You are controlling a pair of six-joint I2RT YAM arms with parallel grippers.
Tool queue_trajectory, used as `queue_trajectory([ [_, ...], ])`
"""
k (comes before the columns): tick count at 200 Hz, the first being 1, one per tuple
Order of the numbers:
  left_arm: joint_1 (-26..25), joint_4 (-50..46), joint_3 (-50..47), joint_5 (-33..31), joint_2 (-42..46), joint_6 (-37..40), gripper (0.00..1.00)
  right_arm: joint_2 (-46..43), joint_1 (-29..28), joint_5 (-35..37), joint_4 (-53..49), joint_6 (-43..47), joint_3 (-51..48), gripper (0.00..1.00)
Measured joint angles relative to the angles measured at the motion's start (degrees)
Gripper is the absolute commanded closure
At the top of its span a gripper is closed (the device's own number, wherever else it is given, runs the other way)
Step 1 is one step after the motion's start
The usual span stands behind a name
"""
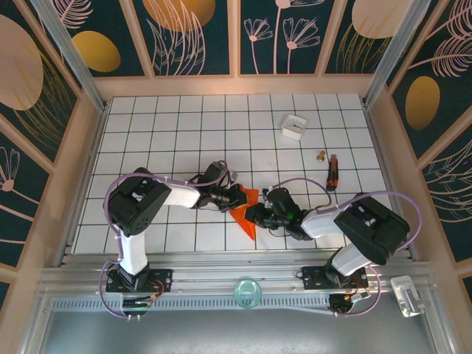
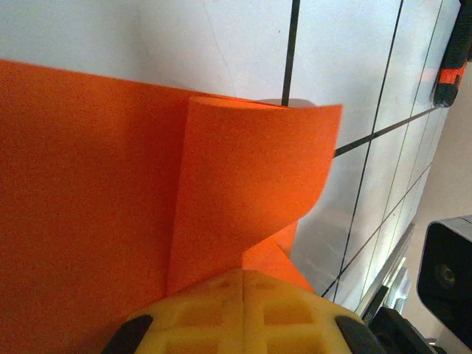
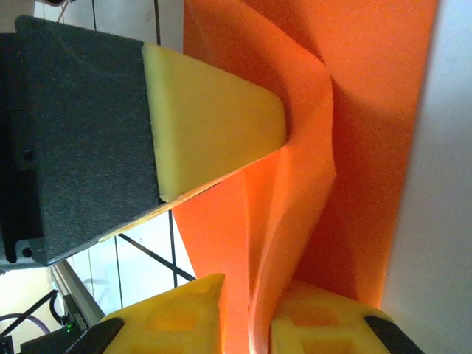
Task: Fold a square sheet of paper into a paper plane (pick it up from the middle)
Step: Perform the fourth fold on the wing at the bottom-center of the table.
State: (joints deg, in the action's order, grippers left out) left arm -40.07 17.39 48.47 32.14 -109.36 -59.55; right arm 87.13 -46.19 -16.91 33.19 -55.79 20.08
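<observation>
Pin the half-folded square sheet of paper [image 1: 248, 218], mid-table [image 1: 184, 125] toward the near edge, with left gripper [image 2: 243, 295] jaws pinched shut on it, then draw right gripper [image 3: 247, 313] jaws, slightly parted astride the raised fold, squarely along the crease.

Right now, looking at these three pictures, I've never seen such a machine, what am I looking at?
These are two black robot arms bolted to a white gridded table. The wide picture looks down from above; the two close-ups come from a camera on each wrist. Between the arms is a partly folded bright orange-red sheet of paper. The left hand is shut on it; it also runs between the yellow fingers of the right hand, how firmly I can't tell. Farther back sit a small white box and a red-and-black tool.
</observation>
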Motion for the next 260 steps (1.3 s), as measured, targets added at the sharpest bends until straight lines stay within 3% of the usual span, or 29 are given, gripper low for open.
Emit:
queue_trajectory([
  [53, 0.0, 0.0, 0.1, 0.3, -0.2, 0.0, 0.98, -0.9, 0.1, -0.6, -1.6, 1.3, 0.6, 0.71],
  [175, 0.1, 0.0, 0.2, 0.4, -0.2, 0.4, 0.98, -3.6, 0.4, -0.8, -10.0, 1.5, 3.6, 0.72],
  [260, 0.1, -0.4, 0.8, 0.4, -0.5, 0.9, 0.98, -5.3, 0.5, 1.8, -21.2, 0.8, 7.0, 0.73],
])
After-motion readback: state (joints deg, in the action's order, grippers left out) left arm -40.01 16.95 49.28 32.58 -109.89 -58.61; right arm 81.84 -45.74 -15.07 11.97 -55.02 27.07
